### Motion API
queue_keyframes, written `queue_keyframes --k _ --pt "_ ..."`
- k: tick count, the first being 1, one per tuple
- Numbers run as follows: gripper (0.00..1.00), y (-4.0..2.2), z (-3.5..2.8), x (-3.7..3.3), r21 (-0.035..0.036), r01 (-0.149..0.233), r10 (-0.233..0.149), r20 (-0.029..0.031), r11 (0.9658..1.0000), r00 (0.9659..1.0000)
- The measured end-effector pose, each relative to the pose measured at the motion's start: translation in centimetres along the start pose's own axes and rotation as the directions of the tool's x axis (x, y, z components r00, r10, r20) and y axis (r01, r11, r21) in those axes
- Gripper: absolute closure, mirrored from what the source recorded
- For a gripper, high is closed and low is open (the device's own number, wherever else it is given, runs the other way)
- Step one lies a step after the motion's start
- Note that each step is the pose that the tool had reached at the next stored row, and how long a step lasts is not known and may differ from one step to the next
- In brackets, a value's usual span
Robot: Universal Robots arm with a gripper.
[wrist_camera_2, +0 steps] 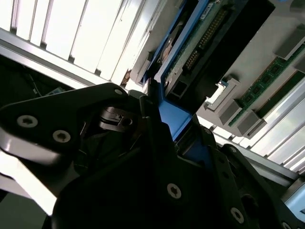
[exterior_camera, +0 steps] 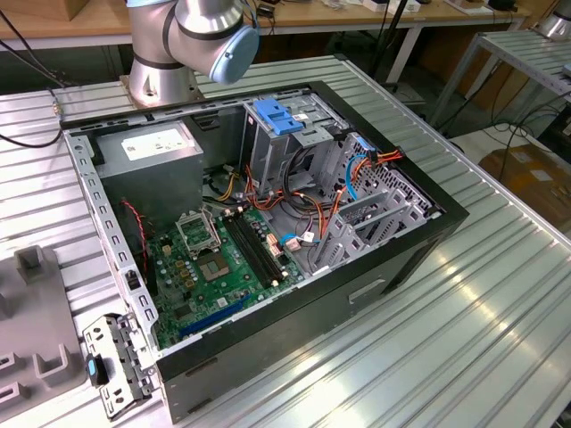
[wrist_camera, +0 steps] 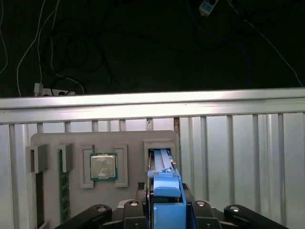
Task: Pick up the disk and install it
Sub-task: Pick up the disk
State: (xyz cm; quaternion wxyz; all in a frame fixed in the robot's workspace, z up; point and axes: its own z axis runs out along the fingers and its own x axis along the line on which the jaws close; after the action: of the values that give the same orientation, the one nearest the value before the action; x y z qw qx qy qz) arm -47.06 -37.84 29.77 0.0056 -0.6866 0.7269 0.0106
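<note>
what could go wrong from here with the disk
1. The disk stands on edge in a narrow slot of the tray, with the gripper at its blue end; a tilted lift could jam it or drag the tray.
2. The CPU sits in the next pocket, so sideways drift might knock it.
3. In the exterior view, loose cables run beside the cage; they could snag the disk.

One disk [wrist_camera: 167,191] clamped in the one gripper [wrist_camera: 167,212]; beyond the jaws, one processor chip [wrist_camera: 103,166] on one grey tray [wrist_camera: 133,143]; one computer case [exterior_camera: 393,267], one motherboard [exterior_camera: 223,267].
</note>
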Motion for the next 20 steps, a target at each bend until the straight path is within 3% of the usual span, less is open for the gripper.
queue_keyframes --k 2,20 --pt "0.63 0.0 0.0 0.0 0.0004 -0.014 0.014 0.0001 0.9999 0.9999" --pt "0.63 0.0 -0.21 0.0 0.0003 -0.006 0.006 0.0 1.0 1.0"
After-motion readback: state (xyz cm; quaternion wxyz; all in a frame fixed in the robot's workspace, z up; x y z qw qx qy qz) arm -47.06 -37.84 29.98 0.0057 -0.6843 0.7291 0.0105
